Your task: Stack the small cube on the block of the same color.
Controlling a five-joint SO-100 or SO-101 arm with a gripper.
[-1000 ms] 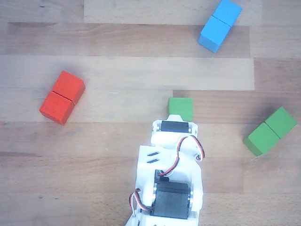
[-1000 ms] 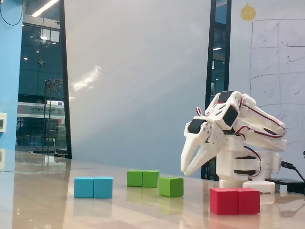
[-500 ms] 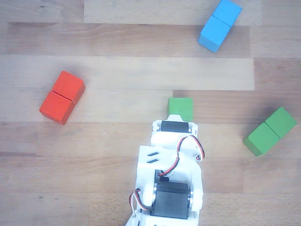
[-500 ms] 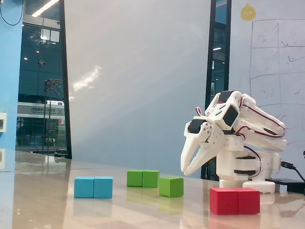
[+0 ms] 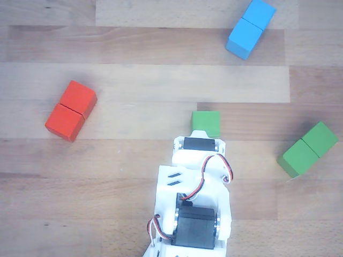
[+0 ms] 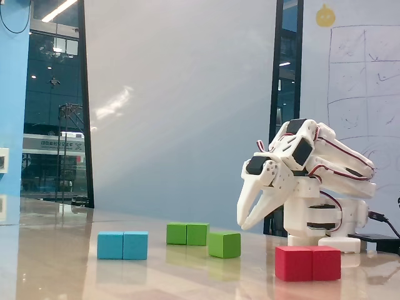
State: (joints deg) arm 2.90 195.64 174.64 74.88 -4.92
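Claw (image 6: 241,223) hangs in the air with its fingers closed, gripping nothing, just above and beside the small cube (image 6: 224,244). One green block (image 5: 307,149) with a middle seam lies near the table's (image 5: 134,160) right edge in the other view, one blue block (image 5: 250,28) by the top edge and one red block (image 5: 71,110) toward the left edge. One plain-faced green cube sits near the table's middle.

A wooden table (image 5: 107,176) of pale and brownish planks carries four painted blocks. Seen from above, the small cube (image 5: 206,122) sits near the middle, apart from the others. The block (image 5: 307,149), green and oblong with a seam across its middle, lies at an angle near the right edge. A red block (image 5: 71,110) lies at the left, a blue block (image 5: 250,28) at the top right. In the fixed view, the tabletop looks glossy, and the white arm's base (image 6: 322,232) stands on it behind the red block.
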